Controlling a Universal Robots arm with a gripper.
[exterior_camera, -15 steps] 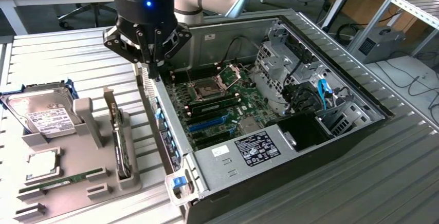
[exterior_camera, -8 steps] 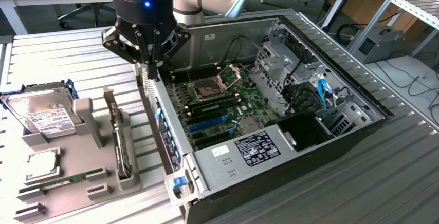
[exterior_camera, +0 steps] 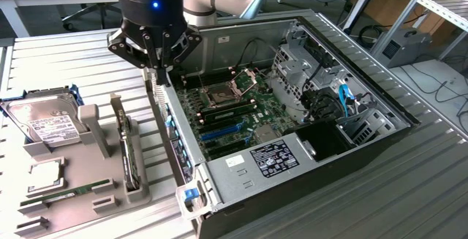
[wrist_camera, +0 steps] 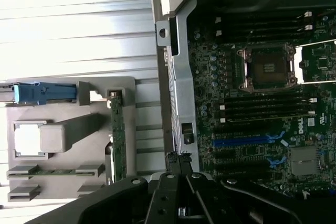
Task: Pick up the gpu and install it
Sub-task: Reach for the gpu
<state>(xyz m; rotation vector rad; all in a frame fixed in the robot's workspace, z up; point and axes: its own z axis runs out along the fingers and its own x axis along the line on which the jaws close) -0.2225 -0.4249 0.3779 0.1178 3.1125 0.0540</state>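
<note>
Nearest in the exterior view, a grey holder tray (exterior_camera: pixel 80 209) sits on the ribbed bench (exterior_camera: pixel 365 206), at about eight o'clock in the frame. It carries a RAM stick (exterior_camera: pixel 66 192) at the front and a hard drive (exterior_camera: pixel 44 123) at the back. The gpu (exterior_camera: pixel 130 154) stands on its long edge in the tray slot closest to the computer case (exterior_camera: pixel 292 157), untouched, with its metal bracket at the far end.

Beyond it, the hand (exterior_camera: pixel 162 77) hangs over the case's side wall (exterior_camera: pixel 175 140), at about one o'clock from the gpu. Its fingers are pressed together and hold nothing.

Judgement: the pick-up is not yet made. A sound grasp calls for spread fingers set across the card's thin faces near mid-length, a straight descent and a vertical lift out of the slot.

Clearances: the card has the case wall close at its three o'clock and a tray post (exterior_camera: pixel 91 128) at its nine o'clock, so sideways room is slight, while overhead is open. The case lies open, its motherboard (exterior_camera: pixel 234 110) and blue slots (exterior_camera: pixel 223 132) exposed.
</note>
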